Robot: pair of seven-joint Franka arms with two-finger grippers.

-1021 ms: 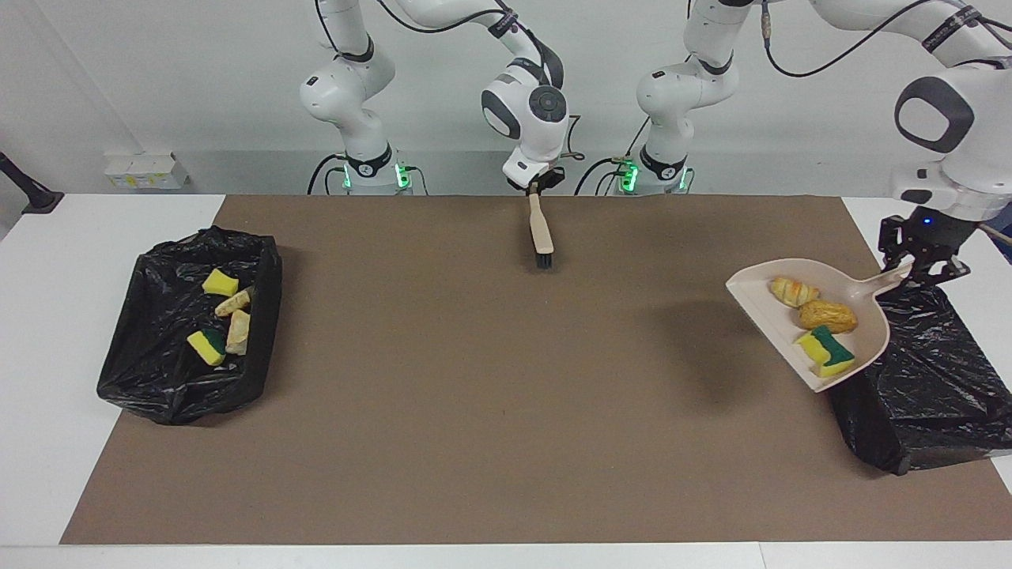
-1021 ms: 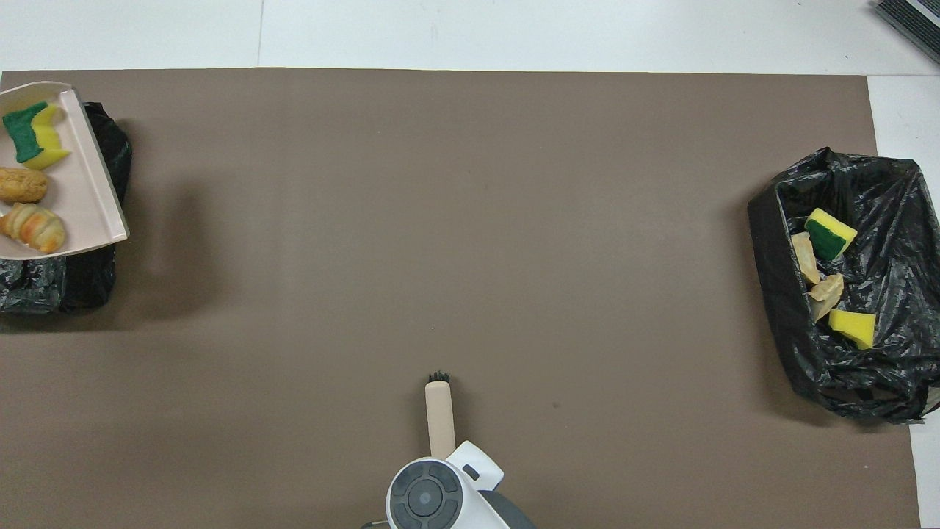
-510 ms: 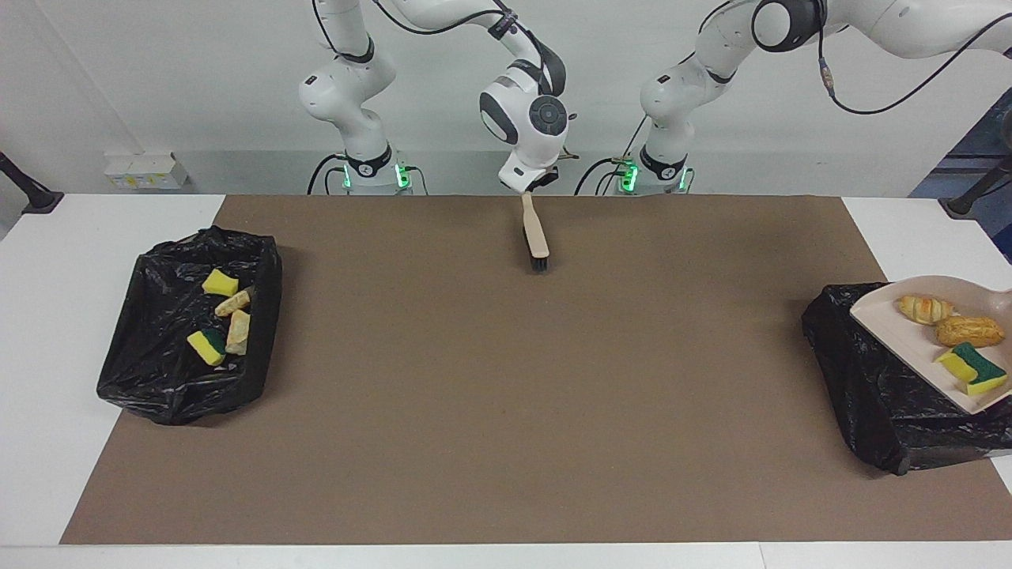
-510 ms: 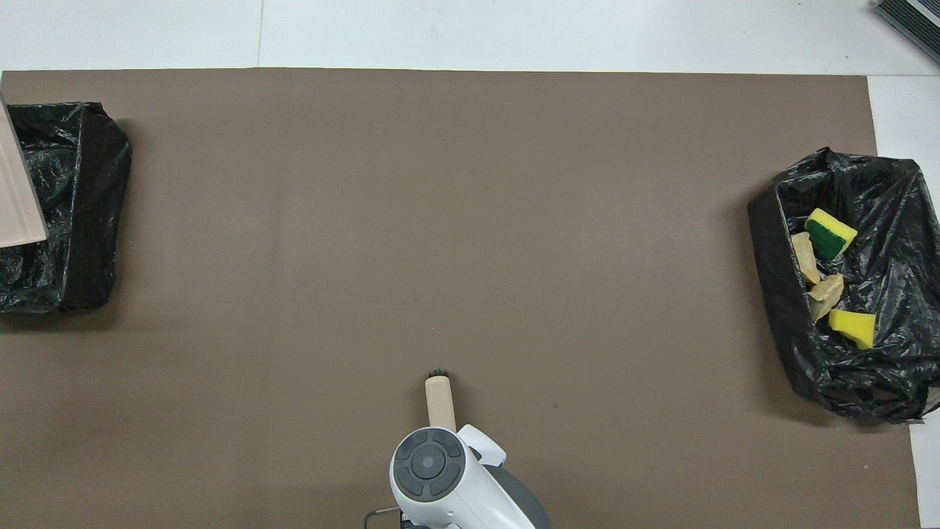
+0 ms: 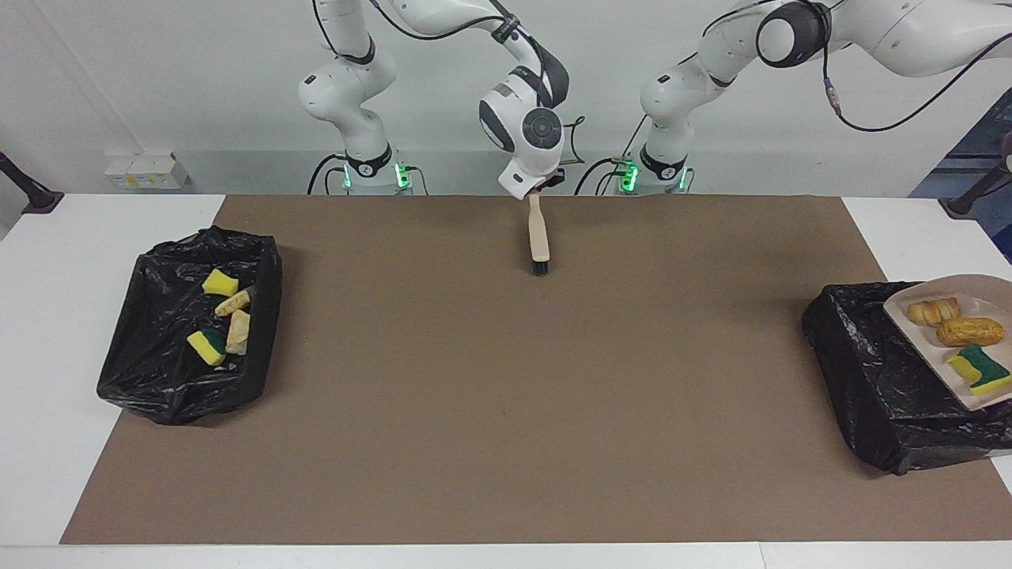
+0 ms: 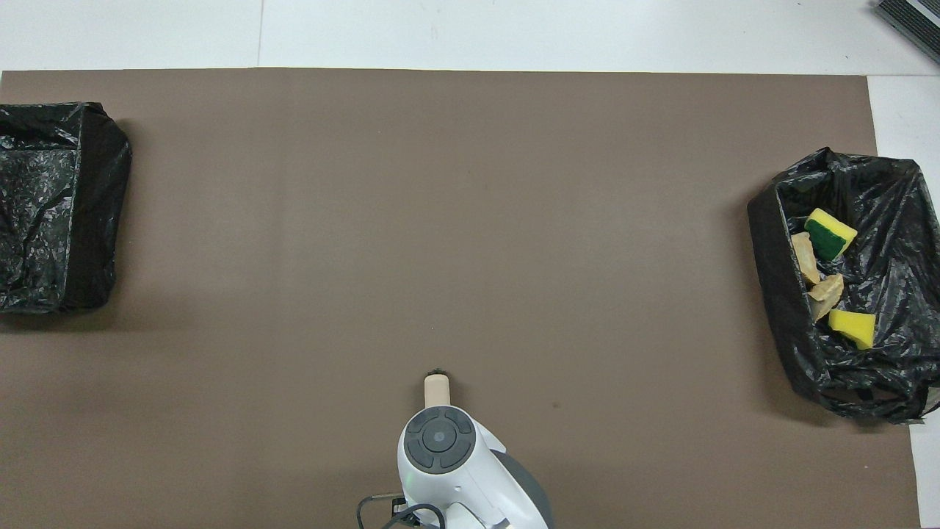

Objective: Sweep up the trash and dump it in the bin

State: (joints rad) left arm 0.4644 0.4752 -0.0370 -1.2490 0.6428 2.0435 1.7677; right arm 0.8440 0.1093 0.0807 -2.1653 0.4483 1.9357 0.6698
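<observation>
Right end effector [image 5: 536, 190] clamped on the handle of the brush [image 5: 539, 233], at the middle of the worktop's [image 5: 47, 316] edge nearest the robots. Brush slanting low away from the robots, bristles down at the brown mat [image 5: 506, 395]; touching or just clear, cannot tell. Parked there, seemingly, with no sweeping left to do.

Left end effector out of frame at its own end of the worktop. Taken as closed on the handle of the dustpan [image 5: 984, 296], itself tilted in the air over the black-bagged bin [image 5: 862, 356] at that end.

In the pan: three scraps of trash [image 5: 969, 330], namely a striped pastry lump, a browner lump and a yellow-and-green sponge piece, none tipped out yet. In the second bagged bin [image 5: 158, 348], at the right arm's end of the worktop: four more scraps [image 5: 225, 316], two sponge pieces and two pale lumps. No scrap seen loose on the mat.

Step in hand, by all appearances: the dump of the last load. Next move likely a steeper tilt of the pan, open lip downward, kept well inside the bag's mouth. Worth watching: the lip's closeness to the bin's rim on the side toward the middle of the worktop, and the light sponge piece, apt to cling or bounce rather than slide.
</observation>
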